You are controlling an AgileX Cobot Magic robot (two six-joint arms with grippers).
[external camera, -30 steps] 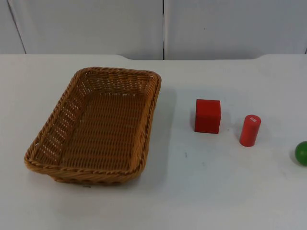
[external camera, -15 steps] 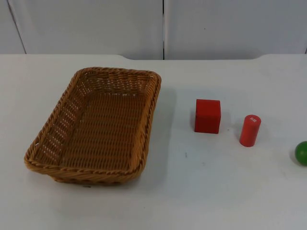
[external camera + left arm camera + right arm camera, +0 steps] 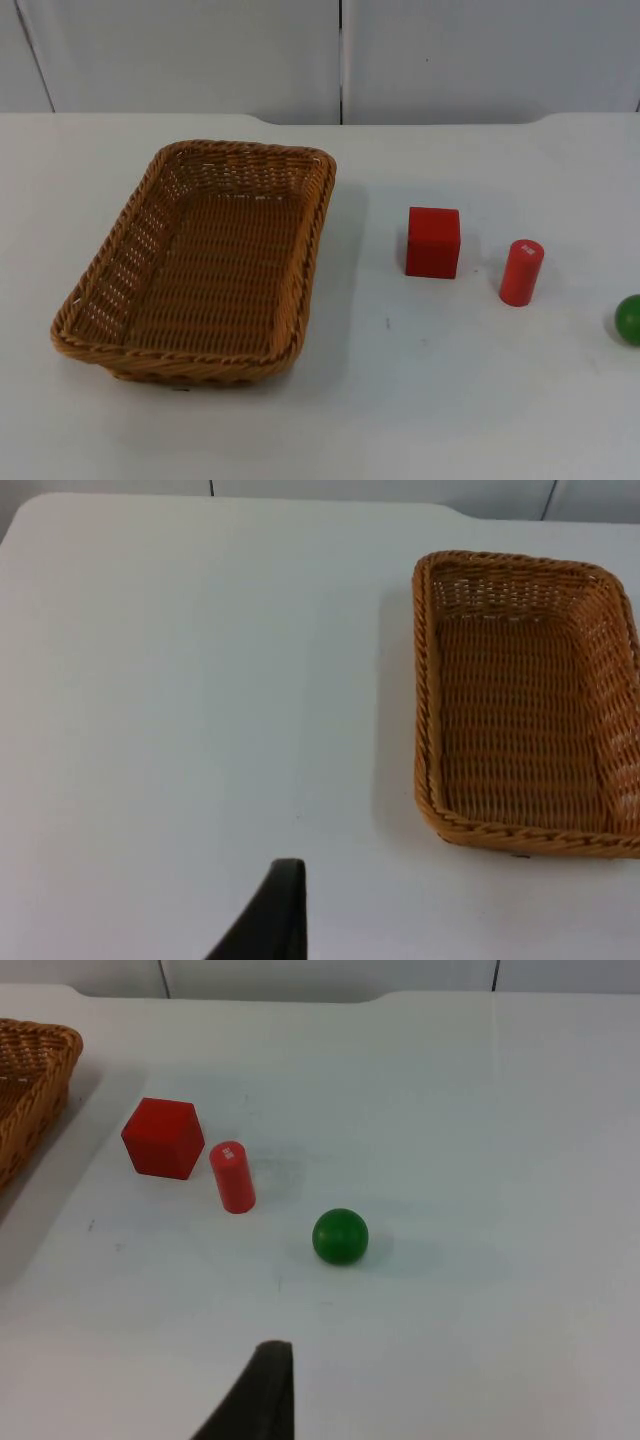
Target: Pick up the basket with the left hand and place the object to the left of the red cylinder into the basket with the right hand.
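An empty brown wicker basket (image 3: 215,270) rests flat on the white table, left of the middle. A red cube (image 3: 433,242) stands right of it, and directly right of the cube an upright red cylinder (image 3: 521,272). My left gripper (image 3: 272,918) waits over bare table, well apart from the basket (image 3: 520,700). My right gripper (image 3: 262,1388) hangs over bare table, a good way short of the cube (image 3: 163,1138) and the cylinder (image 3: 232,1176). Neither gripper touches anything.
A green ball (image 3: 629,319) lies at the table's right edge, right of the cylinder; from the right wrist the ball (image 3: 340,1236) is the closest object. A grey partition wall (image 3: 340,55) closes the far side of the table.
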